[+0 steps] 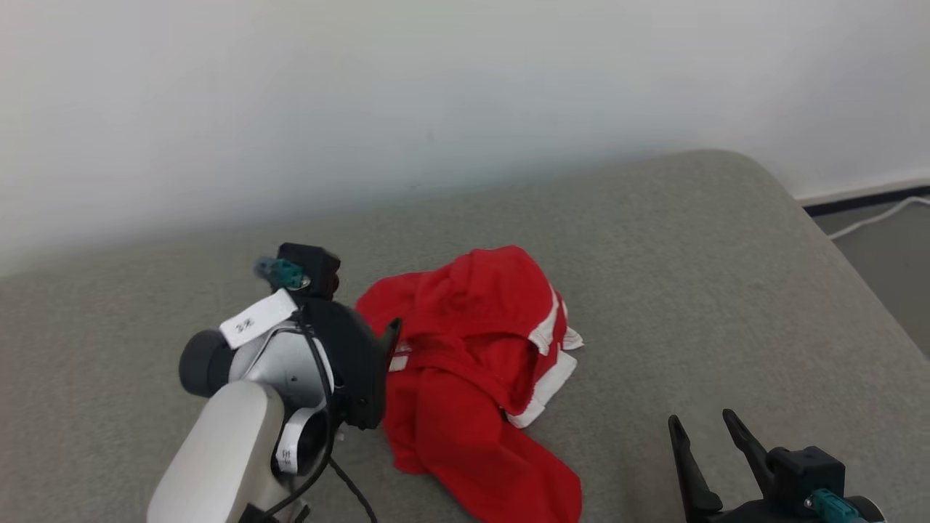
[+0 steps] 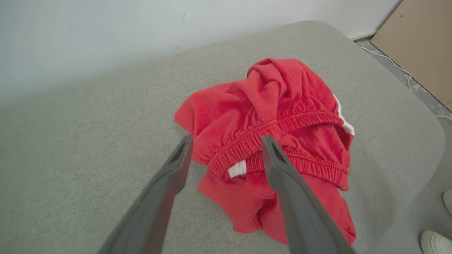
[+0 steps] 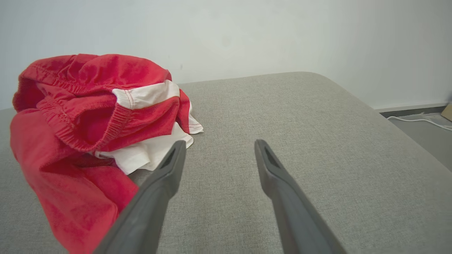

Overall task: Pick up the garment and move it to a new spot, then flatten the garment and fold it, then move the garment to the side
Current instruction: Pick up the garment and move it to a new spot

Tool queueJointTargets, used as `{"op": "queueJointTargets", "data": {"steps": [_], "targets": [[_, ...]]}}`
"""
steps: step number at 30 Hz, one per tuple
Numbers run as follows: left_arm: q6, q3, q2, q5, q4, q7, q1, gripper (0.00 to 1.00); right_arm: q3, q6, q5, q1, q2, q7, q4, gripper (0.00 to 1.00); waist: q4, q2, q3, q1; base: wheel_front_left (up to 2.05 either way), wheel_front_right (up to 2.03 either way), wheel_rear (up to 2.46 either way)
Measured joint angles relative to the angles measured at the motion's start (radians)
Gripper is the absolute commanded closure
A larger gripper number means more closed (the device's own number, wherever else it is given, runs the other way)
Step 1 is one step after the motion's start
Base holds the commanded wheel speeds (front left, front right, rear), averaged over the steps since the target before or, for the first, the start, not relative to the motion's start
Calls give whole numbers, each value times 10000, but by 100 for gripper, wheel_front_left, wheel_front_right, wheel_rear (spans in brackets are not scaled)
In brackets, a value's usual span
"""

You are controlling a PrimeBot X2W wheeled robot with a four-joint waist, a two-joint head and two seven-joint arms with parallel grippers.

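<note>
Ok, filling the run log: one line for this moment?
stage: pre-grasp | garment: crumpled on grey cushion | left gripper: open, near waistband | right gripper: open, apart from garment

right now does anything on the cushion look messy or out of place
Only the red garment: it sits crumpled on the grey cushion, elastic waistband bunched on top and white trim tucked underneath. Nothing looks torn or spilled. The left gripper and right gripper are open, empty.

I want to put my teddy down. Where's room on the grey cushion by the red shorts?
The widest bare patch of grey cushion lies between the red shorts and the rounded right edge, ahead of the open right gripper. Another runs behind the shorts to the wall. It's crowded on their left, where the open left gripper hovers at the waistband.
</note>
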Motion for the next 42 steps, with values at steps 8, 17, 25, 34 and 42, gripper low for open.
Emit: {"op": "queueJointTargets", "data": {"steps": [8,17,25,34,42], "targets": [[6,-121,-142,-48,991,1103,-840,0,58,38,0,-194,6,2,84,0,-886,0,401,0,0,0,0],[-92,-278,-324,-48,1820,1580,-1540,100,2,8,15,-243,84,-65,219,0,-1379,0,952,0,0,0,0],[-184,-299,-410,-121,2236,1423,-1962,100,33,-4,17,-426,130,-130,472,0,-1233,0,784,-1,0,0,0],[19,113,-642,-211,2100,17,-3235,100,15,-6,17,-388,128,-199,577,0,-1015,0,431,-2,0,0,0],[92,6,-679,-213,2069,-637,-3617,100,73,-4,17,-387,130,-217,623,0,-883,0,215,-3,0,0,0]]}}
